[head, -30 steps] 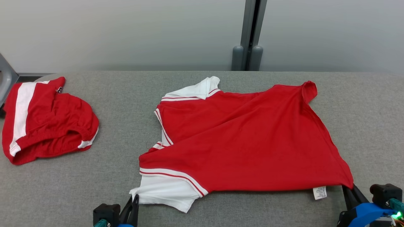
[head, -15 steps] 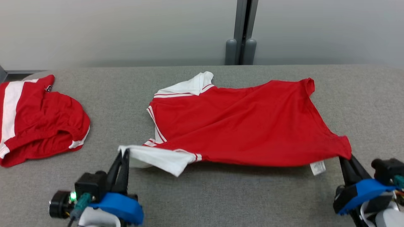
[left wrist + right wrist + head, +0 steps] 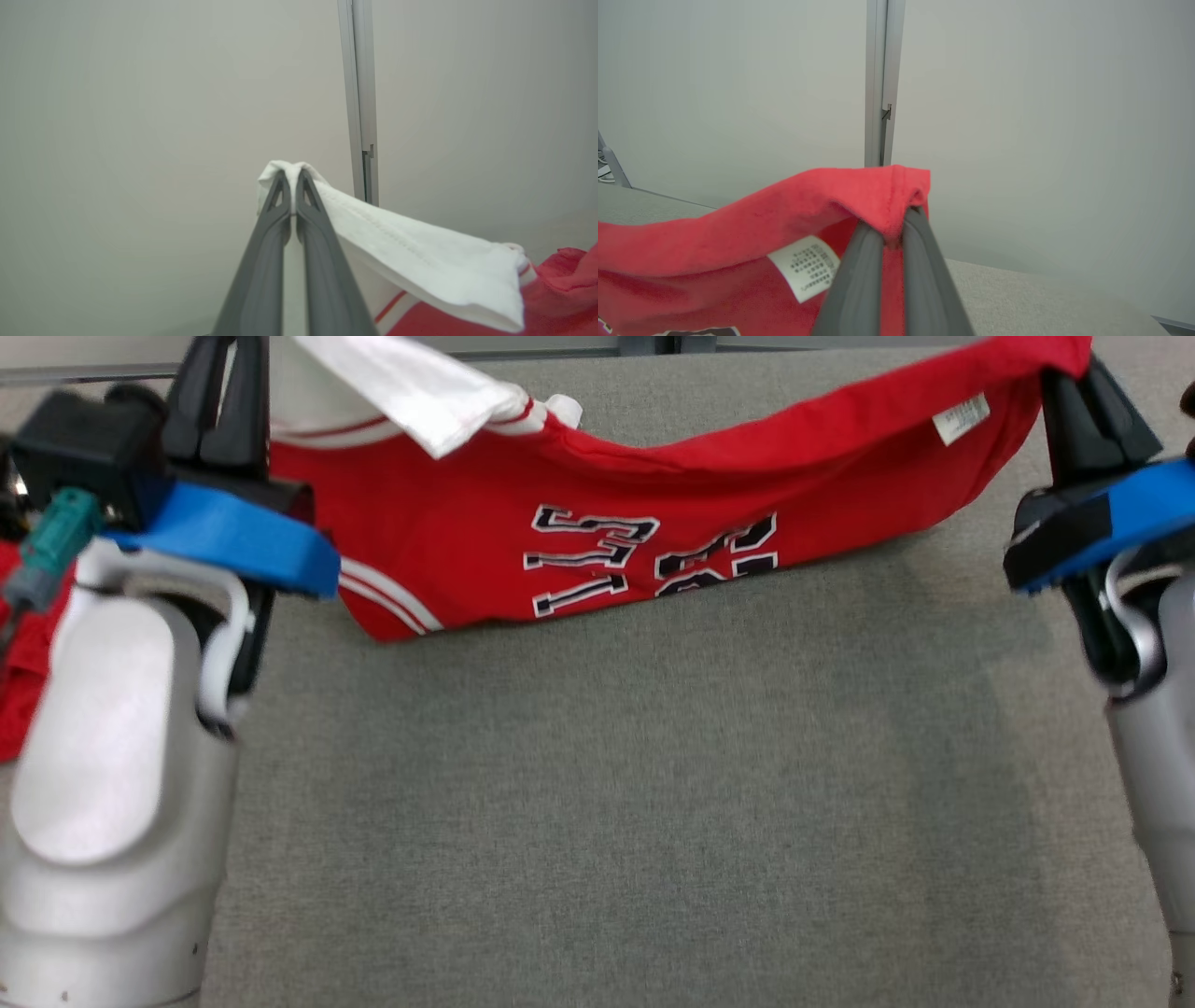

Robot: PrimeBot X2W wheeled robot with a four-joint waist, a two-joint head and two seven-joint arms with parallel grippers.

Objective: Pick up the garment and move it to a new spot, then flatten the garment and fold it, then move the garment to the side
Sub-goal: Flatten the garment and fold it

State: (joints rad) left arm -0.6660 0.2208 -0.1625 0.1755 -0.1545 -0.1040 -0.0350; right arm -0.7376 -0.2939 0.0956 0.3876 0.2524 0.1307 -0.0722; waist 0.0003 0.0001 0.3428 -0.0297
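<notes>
Tension matters most in this carry: the red jersey with white sleeves and outlined lettering (image 3: pixel 709 495) hangs as a sagging band between both arms, its lower edge at or near the grey felt-covered table (image 3: pixel 607 784), so an even lift and matched travel should prevent dragging. The left gripper (image 3: pixel 290 179) pinches a white sleeve corner. The right gripper (image 3: pixel 893 224) clamps a red hem corner beside the white care label (image 3: pixel 805 266).

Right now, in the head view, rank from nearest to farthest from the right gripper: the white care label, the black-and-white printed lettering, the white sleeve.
1. White care label, beside the right gripper.
2. Black-and-white printed lettering, midway along the red garment.
3. White sleeve, far left.
</notes>
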